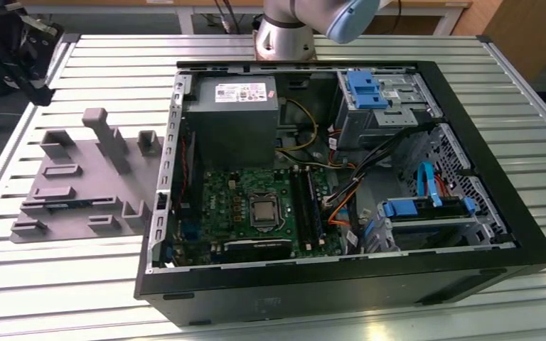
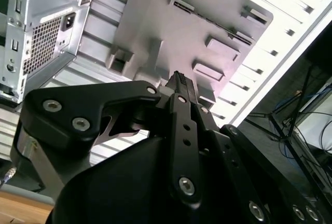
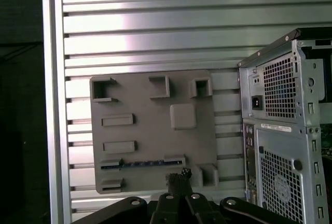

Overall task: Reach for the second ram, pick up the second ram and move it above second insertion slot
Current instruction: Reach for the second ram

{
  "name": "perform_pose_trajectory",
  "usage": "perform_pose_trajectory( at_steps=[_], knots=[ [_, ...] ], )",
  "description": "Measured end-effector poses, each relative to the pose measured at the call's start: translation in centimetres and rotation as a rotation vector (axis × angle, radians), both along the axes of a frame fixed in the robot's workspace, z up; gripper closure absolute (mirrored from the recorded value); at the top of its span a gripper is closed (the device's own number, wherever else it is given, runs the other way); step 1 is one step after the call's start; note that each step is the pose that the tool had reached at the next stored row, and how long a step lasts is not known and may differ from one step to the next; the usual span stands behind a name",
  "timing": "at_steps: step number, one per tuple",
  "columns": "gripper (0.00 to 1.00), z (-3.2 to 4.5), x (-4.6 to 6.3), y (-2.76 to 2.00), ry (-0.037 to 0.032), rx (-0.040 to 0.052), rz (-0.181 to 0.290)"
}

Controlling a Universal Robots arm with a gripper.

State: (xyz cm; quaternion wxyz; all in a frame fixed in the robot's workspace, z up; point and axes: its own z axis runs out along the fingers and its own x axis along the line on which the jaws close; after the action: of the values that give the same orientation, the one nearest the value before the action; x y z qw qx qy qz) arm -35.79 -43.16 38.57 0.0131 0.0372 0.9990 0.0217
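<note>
One slatted metal table (image 1: 83, 284) carries everything I am working with. Its bright ribs run across the exterior view, and they also lie under the arm in both wrist views. Wooden benches stand beyond the far edge. My black gripper hangs at the corner on the exterior view's left, and the arm's grey column (image 1: 283, 32) rises behind the computer case (image 1: 349, 284).

That case lies on its side with the panel off. Inside I see the power supply (image 1: 230, 114) toward the far wall and the green motherboard (image 1: 244, 206) in front of it. The processor socket (image 1: 265, 209) sits in the middle of the board. The dark memory slots (image 1: 308, 206) run just beside the socket, and I cannot tell whether any is filled. Blue drive brackets (image 1: 363, 89) and a tangle of orange and black cables (image 1: 349, 185) fill the side on the exterior view's right.

The grey holder plate (image 1: 93, 177) lies flat on the table just beside the case, on the exterior view's left. It has several raised pockets. The second ram (image 3: 142, 163) lies lengthwise in one long pocket near the plate's edge, a dark strip with blue flecks.

My gripper (image 3: 179, 175) hangs above the holder plate with its fingertips pressed together and nothing between them. It is clear of the ram, though in the first wrist view the tips line up near one end of the stick.
</note>
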Motion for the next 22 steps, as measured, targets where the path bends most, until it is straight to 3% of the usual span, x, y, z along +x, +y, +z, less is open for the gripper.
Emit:
perform_pose_trajectory(
  at_steps=[4, 12, 18, 22],
  knots=[
    [0.89, -0.02, -0.8, -0.12, 0.0000, 0.0000, 0.003],
    [0.89, -0.10, -2.4, -0.98, 0.0000, 0.0000, 0.011],
    [0.89, -0.14, -4.3, -1.09, -0.0001, 0.0000, 0.013],
    [0.89, -0.14, -4.8, -1.10, 0.0000, 0.0000, 0.014]
  ],
)
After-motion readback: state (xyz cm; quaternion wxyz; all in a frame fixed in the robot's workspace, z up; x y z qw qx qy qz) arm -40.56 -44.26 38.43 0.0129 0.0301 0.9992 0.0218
